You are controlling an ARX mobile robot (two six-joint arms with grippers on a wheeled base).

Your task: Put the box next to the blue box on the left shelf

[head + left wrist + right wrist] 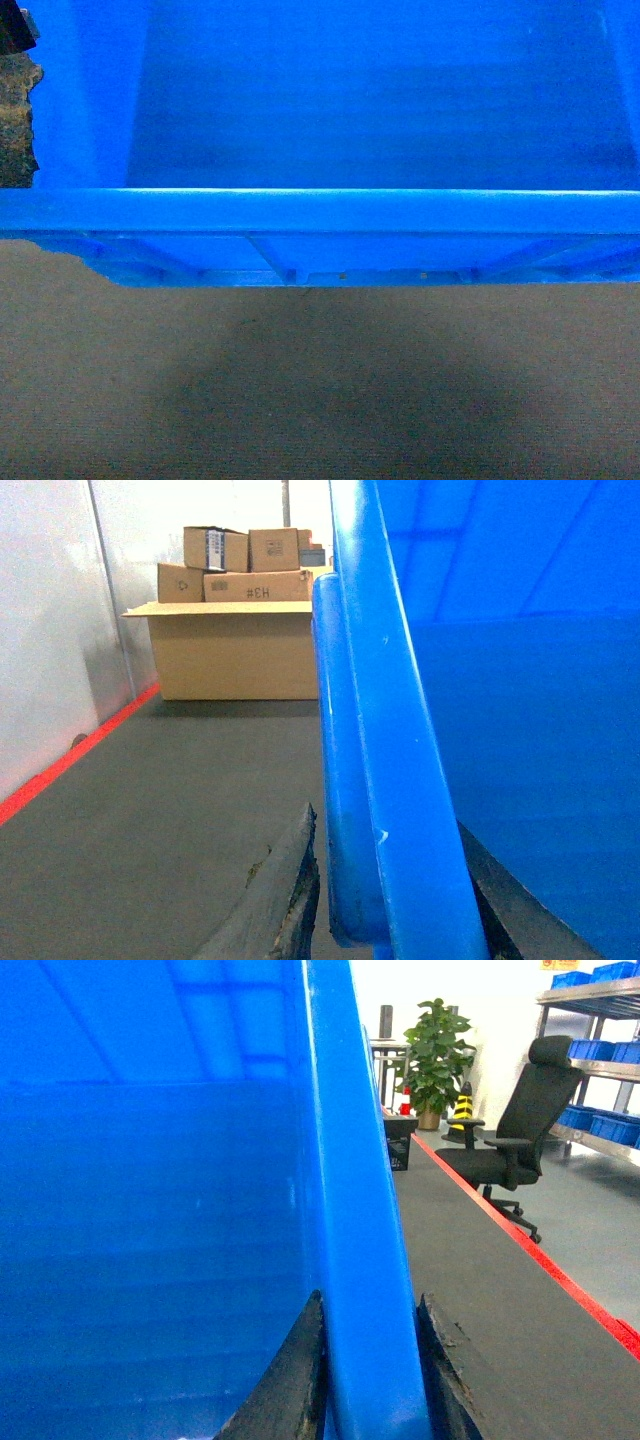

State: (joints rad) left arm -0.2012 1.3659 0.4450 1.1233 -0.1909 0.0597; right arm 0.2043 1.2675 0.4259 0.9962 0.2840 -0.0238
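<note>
On the left side of the box (pixel 380 120), the left hand (pixel 385 920) pinches the thick rim. On its right side, the right hand (pixel 368 1380) is squeezed shut on the rim too. The box hangs above the grey floor (pixel 320 400). It looks big, hard and stiff, so both rims seem the best place to hold.

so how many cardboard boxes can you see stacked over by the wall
5: one big open carton on the floor, with four smaller ones on it. Others may be hidden behind.
</note>
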